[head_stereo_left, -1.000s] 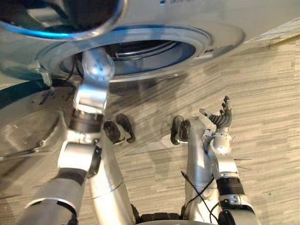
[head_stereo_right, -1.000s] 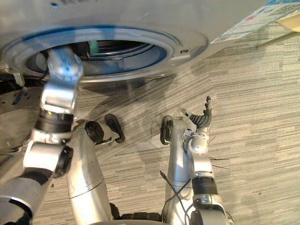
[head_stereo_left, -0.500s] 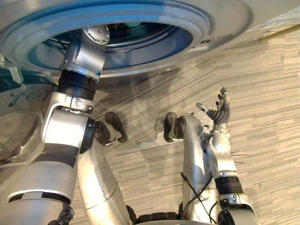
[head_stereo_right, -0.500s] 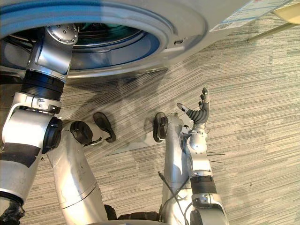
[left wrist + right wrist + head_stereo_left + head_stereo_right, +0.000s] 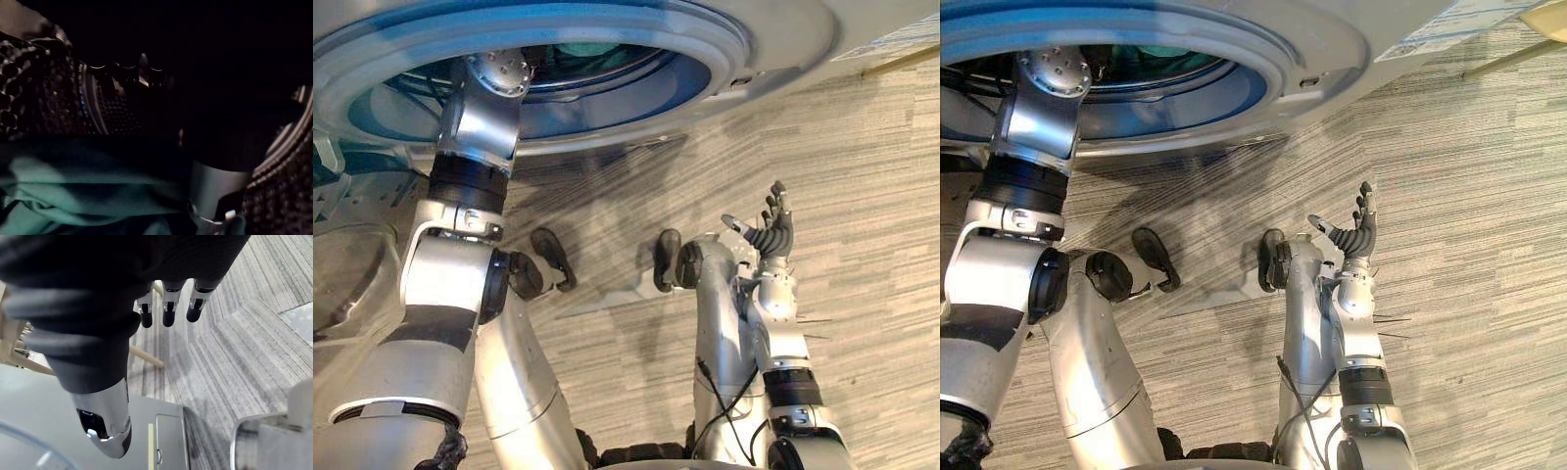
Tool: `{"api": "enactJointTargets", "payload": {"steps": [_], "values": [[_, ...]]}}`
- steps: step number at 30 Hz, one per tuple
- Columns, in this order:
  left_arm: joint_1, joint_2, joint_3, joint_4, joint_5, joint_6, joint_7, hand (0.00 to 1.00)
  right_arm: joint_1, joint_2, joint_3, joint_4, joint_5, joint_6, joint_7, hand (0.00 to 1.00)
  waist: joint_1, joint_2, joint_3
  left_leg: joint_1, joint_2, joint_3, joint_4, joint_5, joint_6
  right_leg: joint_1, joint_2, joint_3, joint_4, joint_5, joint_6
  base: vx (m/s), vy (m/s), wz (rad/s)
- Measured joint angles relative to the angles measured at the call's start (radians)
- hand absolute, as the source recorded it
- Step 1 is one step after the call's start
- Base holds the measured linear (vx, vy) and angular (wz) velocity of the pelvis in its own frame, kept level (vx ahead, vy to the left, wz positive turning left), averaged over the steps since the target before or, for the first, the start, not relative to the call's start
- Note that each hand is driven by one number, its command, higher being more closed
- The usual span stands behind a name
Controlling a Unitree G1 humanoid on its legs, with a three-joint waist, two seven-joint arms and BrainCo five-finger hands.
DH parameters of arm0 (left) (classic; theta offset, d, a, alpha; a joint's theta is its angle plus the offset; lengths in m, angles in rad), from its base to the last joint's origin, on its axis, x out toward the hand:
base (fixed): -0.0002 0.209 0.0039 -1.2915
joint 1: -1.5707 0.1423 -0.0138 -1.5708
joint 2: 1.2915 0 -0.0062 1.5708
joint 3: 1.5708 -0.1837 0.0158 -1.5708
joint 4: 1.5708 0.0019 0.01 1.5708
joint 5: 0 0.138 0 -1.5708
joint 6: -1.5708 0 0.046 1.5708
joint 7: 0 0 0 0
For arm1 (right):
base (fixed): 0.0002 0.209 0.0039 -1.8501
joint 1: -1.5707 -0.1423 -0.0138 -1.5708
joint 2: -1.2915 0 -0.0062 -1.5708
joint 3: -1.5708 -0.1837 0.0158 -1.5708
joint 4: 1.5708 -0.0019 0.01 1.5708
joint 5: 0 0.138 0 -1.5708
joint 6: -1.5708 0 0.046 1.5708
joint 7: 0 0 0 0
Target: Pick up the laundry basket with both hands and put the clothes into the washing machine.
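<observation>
The washing machine [image 5: 744, 59] fills the far side, its round drum mouth [image 5: 1185, 73] open. My left arm [image 5: 475, 127] reaches through that mouth, and the hand is inside the dark drum. In the left wrist view my left hand [image 5: 212, 188] has its fingers [image 5: 129, 73] stretched out in a row and the thumb apart, holding nothing. Teal cloth [image 5: 73, 186] lies in the drum beside it; a strip of the teal cloth [image 5: 592, 49] shows past the rim. My right hand [image 5: 771, 235] hangs open over the carpet, fingers [image 5: 166, 308] straight and empty.
The machine's glass door [image 5: 342, 284] stands swung open at the left. Grey striped carpet [image 5: 1489, 245] spreads to the right. A pale wooden leg [image 5: 1503, 61] slants at the far right by the machine's corner.
The view has shifted towards the machine. My left arm has pushed from the drum's mouth deeper inside. The right hand has kept its place and shape.
</observation>
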Motion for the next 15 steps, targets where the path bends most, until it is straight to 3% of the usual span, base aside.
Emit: {"api": "enactJointTargets", "payload": {"steps": [4, 6, 9, 12, 15], "values": [[0.230, -0.084, 0.064, -0.095, -0.096, -0.026, 0.005, 0.00, 0.049, 0.031, 0.002, 0.007, -0.009, 0.024, 0.000, 0.00, 0.012, 0.006, -0.033, 0.106, -0.003, 0.004, -0.088, 0.010, -0.017, 0.113, 0.002, -0.022, -0.092, 0.004, -0.009, 0.04, -0.041, 0.04], [0.435, -0.196, 0.064, -0.146, -0.145, -0.056, -0.003, 0.00, 0.092, 0.036, 0.001, 0.040, -0.009, 0.041, 0.001, 0.00, 0.026, 0.008, -0.094, 0.187, -0.005, 0.024, -0.166, 0.015, -0.026, 0.191, 0.002, -0.033, -0.171, 0.007, -0.013, 0.09, -0.051, 0.05], [0.690, -0.304, 0.063, -0.154, -0.173, -0.055, -0.019, 0.00, 0.137, 0.039, 0.001, 0.065, -0.008, 0.065, 0.009, 0.00, 0.037, 0.013, -0.110, 0.363, -0.028, 0.043, -0.291, 0.042, -0.042, 0.368, -0.002, -0.048, -0.293, 0.022, -0.022, 0.14, -0.031, 0.17], [0.895, -0.364, 0.057, -0.123, -0.172, -0.054, -0.063, 0.00, 0.209, 0.034, -0.004, 0.113, -0.009, 0.088, 0.039, 0.00, 0.058, 0.023, -0.160, 0.529, -0.057, 0.054, -0.434, 0.073, -0.057, 0.545, -0.018, -0.086, -0.427, 0.038, -0.021, 0.19, -0.030, 0.32], [1.024, -0.367, 0.042, -0.062, -0.170, -0.054, -0.100, 0.00, 0.244, 0.033, -0.002, 0.179, -0.008, 0.095, 0.056, 0.00, 0.064, 0.042, -0.181, 0.709, -0.078, 0.065, -0.568, 0.098, -0.068, 0.728, -0.024, -0.116, -0.556, 0.077, -0.014, 0.22, -0.008, 0.26]]}}
